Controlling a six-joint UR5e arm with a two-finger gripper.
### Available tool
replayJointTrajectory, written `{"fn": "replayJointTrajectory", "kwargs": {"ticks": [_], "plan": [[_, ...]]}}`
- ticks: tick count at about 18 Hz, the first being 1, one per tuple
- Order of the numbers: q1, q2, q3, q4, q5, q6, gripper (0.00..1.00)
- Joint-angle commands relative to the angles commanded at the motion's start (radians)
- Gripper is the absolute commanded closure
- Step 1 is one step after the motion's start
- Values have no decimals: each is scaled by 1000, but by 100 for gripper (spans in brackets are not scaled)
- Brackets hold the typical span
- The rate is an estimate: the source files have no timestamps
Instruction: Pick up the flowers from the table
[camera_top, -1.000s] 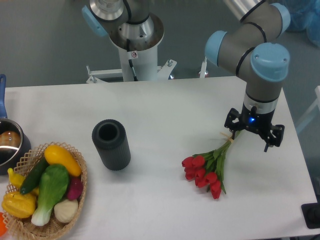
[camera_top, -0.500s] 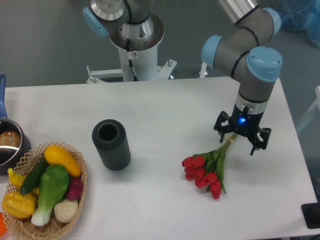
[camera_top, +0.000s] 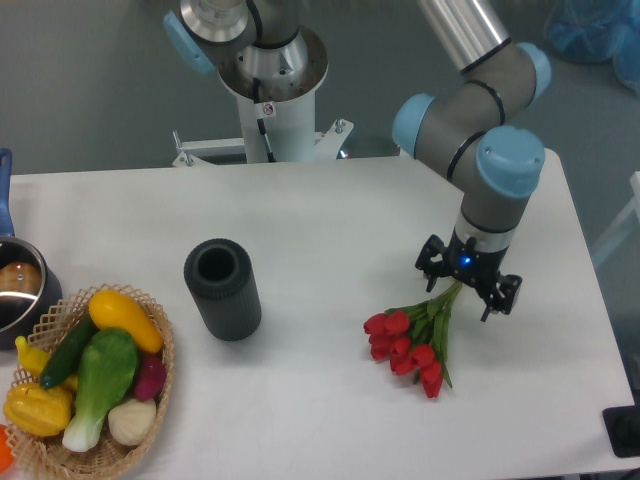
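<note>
Camera view: gripper (camera_top: 467, 287) shifting left, closing in on flowers (camera_top: 412, 341) since earlier frames, now hovering over stem end. Fingers standing apart, straddling stems, gripping nothing. Flowers lying flat on table (camera_top: 320, 220), unmoved, right of dark cylinder (camera_top: 222, 289).

Smooth white table (camera_top: 330, 210), ribbed matt cylinder (camera_top: 222, 290), woven wicker basket (camera_top: 150, 400).

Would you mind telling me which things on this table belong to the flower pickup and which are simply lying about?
Part of the job:
- flowers, lying on the table
- gripper, open, over the stem end

Just lying about:
- dark cylinder
- wicker basket of vegetables
- pot at the left edge
</note>
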Motion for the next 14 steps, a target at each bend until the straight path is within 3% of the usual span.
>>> {"fn": "replayJointTrajectory", "kwargs": {"ticks": [7,8,12,13,14], "plan": [[-26,-6,-18,-2,-15,8,0],[-31,-9,-18,0,-17,8,7],[-35,-12,-18,2,-37,-6,94],[-37,-14,-18,0,-35,-15,100],[-35,-11,-18,0,-38,-27,100]]}}
